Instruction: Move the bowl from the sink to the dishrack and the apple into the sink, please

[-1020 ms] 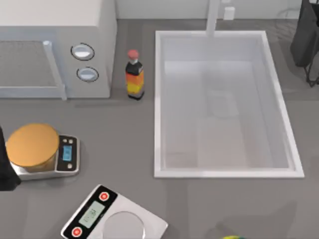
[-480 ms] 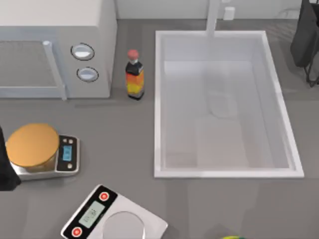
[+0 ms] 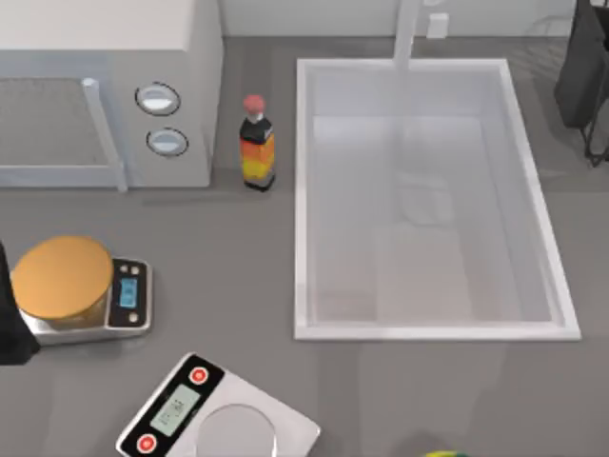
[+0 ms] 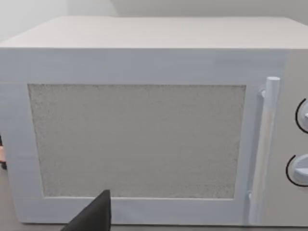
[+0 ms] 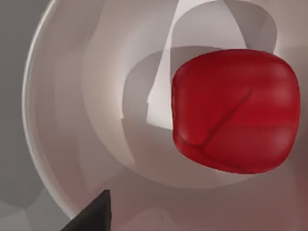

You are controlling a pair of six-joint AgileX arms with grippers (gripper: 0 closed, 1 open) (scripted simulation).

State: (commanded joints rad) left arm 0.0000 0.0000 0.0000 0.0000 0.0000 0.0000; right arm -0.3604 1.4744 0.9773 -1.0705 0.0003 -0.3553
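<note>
The sink [image 3: 304, 190] is a large white basin right of centre in the top view, with its tap [image 3: 407, 33] at the far rim and nothing inside it. The bowl is out of view, and the dishrack's edge shows at the far right corner. The apple [image 5: 236, 110], glossy red and faceted, lies close below my right wrist camera on a pale round dish [image 5: 72, 120]. A dark part of my right gripper [image 5: 94, 214] juts in beside it, apart from the fruit. My right arm [image 3: 585, 71] is out of the top view. My left arm [image 3: 8, 319] is parked at the left edge, facing the microwave [image 4: 139, 139].
The white microwave [image 3: 105, 86] fills the far left. A small bottle [image 3: 256, 143] stands between it and the sink. A scale carrying an orange-tan disc [image 3: 62, 278] sits at the left, a second scale [image 3: 219, 419] at the front. A yellow-green fruit [image 3: 442, 454] peeks in at the front edge.
</note>
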